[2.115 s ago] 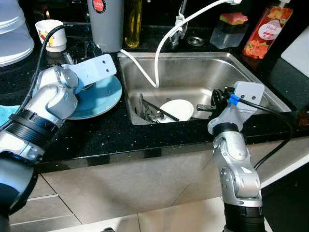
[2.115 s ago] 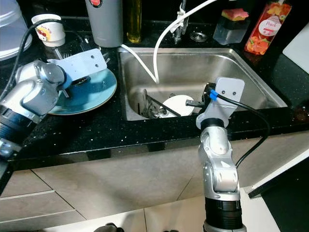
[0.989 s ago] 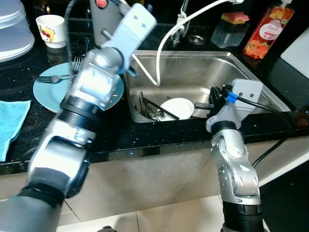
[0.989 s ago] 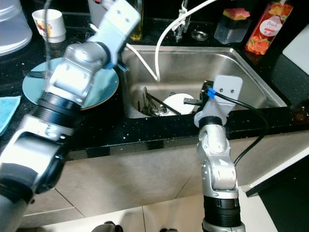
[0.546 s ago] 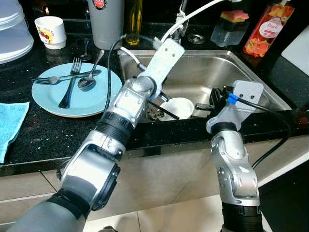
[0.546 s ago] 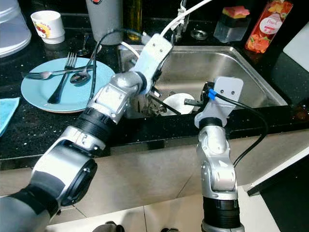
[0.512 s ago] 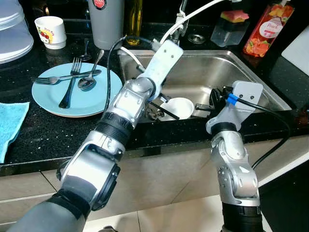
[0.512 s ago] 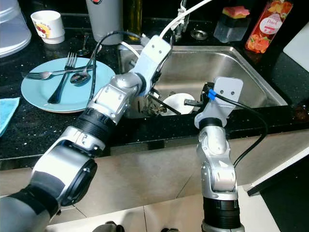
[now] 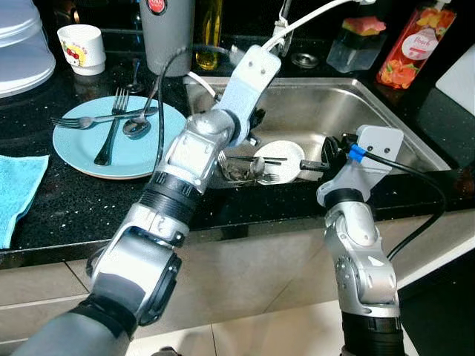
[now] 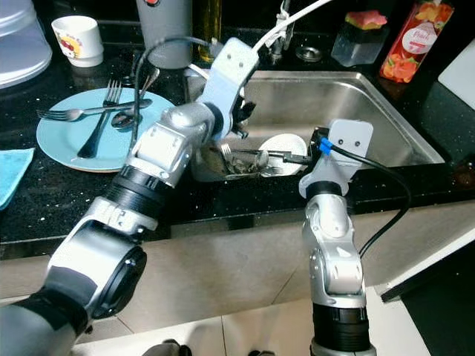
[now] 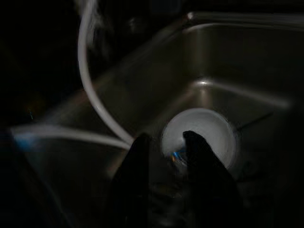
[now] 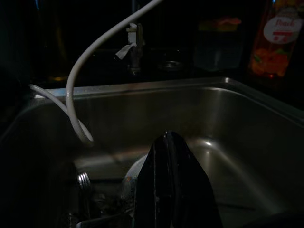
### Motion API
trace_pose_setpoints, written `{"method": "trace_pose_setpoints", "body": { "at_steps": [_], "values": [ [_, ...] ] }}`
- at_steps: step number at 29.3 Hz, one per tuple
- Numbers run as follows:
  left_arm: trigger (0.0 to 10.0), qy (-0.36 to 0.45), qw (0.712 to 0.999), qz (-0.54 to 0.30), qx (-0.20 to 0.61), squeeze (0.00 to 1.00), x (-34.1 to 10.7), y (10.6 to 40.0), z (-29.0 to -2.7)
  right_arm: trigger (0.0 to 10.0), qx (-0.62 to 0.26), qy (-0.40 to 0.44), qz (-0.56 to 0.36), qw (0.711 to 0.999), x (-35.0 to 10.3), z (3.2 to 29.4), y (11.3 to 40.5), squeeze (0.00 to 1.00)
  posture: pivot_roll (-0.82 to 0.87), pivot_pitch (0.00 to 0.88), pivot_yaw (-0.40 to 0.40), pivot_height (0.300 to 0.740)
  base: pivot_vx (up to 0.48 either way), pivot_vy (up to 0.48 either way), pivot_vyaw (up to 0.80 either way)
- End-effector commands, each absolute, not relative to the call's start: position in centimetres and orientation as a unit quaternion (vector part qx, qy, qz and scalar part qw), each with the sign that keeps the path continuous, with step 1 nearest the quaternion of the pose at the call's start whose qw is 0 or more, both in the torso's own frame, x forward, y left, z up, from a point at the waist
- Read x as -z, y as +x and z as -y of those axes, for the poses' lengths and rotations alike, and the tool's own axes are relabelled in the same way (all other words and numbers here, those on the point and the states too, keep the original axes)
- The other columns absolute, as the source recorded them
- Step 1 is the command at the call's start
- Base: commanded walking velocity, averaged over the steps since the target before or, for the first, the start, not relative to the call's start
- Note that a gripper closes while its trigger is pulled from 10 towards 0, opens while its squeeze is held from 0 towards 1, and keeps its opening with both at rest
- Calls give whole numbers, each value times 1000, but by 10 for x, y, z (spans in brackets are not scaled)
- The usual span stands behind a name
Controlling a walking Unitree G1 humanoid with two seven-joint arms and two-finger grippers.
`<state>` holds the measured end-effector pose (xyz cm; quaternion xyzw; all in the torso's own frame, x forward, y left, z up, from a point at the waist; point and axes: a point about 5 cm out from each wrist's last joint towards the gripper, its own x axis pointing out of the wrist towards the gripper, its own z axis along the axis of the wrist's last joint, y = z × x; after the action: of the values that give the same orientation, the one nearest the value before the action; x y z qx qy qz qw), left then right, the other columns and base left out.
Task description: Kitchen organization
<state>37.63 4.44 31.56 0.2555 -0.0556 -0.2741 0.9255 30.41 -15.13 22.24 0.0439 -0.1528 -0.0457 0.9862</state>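
Sink (image 9: 386,111): stainless basin set in black counter, at 12 o'clock from the robot. Contents: white bowl (image 9: 286,159) tipped on its side at the near wall, with loose cutlery (image 9: 249,169) lying at its 9 o'clock; half a second ago the bowl sat flatter, its opening facing up.

Left gripper (image 11: 166,142): reaching into the sink above the cutlery, the arm stretched over the counter edge. Two seconds ago it was over the blue plate; it has since swung across into the basin. Its fingers (image 11: 137,156) are parted with a narrow gap, holding nothing, the bowl seen beyond them.

Right gripper (image 12: 171,156): at the near rim of the sink, at 3 o'clock from the bowl, unchanged in position. Fingers pressed together, nothing between them.

Blue plate (image 9: 145,152): on the counter at 9 o'clock from the sink, bearing two forks (image 9: 115,119) and a spoon (image 9: 139,126).

White hose (image 9: 256,59): loops from the tap into the basin.

Blue cloth (image 9: 15,193): at 9 o'clock from the plate.
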Motion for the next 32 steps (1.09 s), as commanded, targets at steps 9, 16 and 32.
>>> {"method": "trace_pose_setpoints", "body": {
  "at_steps": [9,16,32],
  "values": [
    [10000,486,837,-21,252,0,-327,350,-140,10000,48,45,149,987,-220,154,303,0,265,102,-86,740,0,0,0],
    [10000,505,838,-90,187,0,-329,345,-182,10000,39,46,146,988,-219,151,305,0,273,108,-98,740,0,0,0],
    [10000,601,759,-129,213,0,-305,326,-171,10000,42,47,145,987,-218,150,305,0,277,99,-87,740,0,0,0]
  ]
}}
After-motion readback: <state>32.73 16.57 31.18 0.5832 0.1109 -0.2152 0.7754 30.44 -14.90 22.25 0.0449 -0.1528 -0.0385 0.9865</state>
